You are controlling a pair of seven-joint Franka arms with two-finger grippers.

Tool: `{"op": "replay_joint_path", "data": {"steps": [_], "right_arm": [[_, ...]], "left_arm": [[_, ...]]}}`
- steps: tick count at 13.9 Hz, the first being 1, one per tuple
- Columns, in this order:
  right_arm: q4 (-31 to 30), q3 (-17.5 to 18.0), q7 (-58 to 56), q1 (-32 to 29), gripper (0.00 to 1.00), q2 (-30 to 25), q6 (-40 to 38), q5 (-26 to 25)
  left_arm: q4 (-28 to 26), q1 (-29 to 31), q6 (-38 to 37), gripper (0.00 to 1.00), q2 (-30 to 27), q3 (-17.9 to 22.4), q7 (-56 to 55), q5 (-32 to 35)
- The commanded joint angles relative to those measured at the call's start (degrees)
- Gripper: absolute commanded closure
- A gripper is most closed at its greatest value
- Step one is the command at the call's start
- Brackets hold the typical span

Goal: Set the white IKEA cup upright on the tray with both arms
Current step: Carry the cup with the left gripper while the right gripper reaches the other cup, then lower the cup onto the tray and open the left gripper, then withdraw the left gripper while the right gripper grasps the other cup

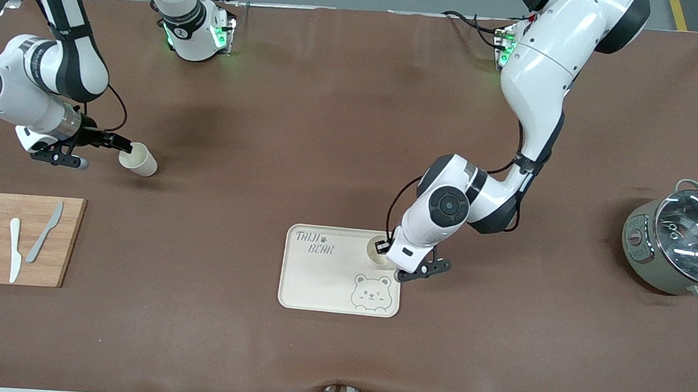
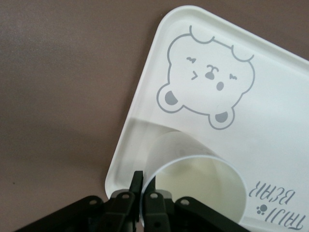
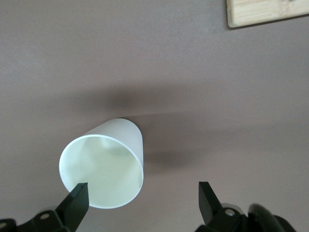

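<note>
The tray [image 1: 323, 281] lies nearest the front camera, mid-table; a white cup [image 1: 376, 248] stands upright on its corner toward the left arm's end, and the left gripper [image 1: 386, 247] is pinched narrow on that cup's rim, one finger [image 2: 136, 187] outside the wall and one inside. Farther from the camera, toward the right arm's end and past the wooden cutting board [image 1: 12, 238], a second white cup [image 1: 138, 158] stands upright on the brown table [image 1: 329, 126]; the right gripper [image 1: 117, 143] sits at its mouth with fingers [image 3: 77, 200] spread wide, gripping nothing.
</note>
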Motion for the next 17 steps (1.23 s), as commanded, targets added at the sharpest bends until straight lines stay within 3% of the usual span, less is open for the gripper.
{"op": "replay_joint_path", "data": {"steps": [1,2,4,5,8,11,17], "right_arm": [[-0.75,0.77,-0.6,-1.08,0.0,1.71,2.86,-0.3],[-0.75,0.77,-0.61,-1.08,0.0,2.42,3.39,-0.3],[-0.93,0.77,-0.52,-1.08,0.01,3.47,4.27,-0.3],[-1.19,0.77,-0.6,-0.82,0.12,3.74,4.27,-0.3],[-1.54,0.77,-0.52,-0.55,0.7,4.09,4.62,-0.3],[-1.46,0.77,-0.52,-0.64,1.0,4.09,4.18,-0.3],[1.69,1.21,-0.26,0.32,1.0,3.39,-0.37,-0.3]], "left_arm": [[1.66,-0.63,-0.01,0.57,0.21,0.7,-0.62,-0.71],[1.66,-0.55,-0.09,0.01,-0.15,0.7,-0.53,-0.27],[1.66,-0.46,-0.36,0.0,-1.37,0.7,-0.44,-0.35],[1.66,-0.11,-0.71,0.0,-2.69,0.7,-0.44,-0.18],[1.57,1.55,-5.26,0.0,-7.95,1.22,-0.44,-0.18],[1.22,5.86,-14.65,0.0,-15.33,1.23,0.7,-0.18],[1.04,15.0,-32.76,0.0,-25.27,1.05,19.83,2.88]]}}
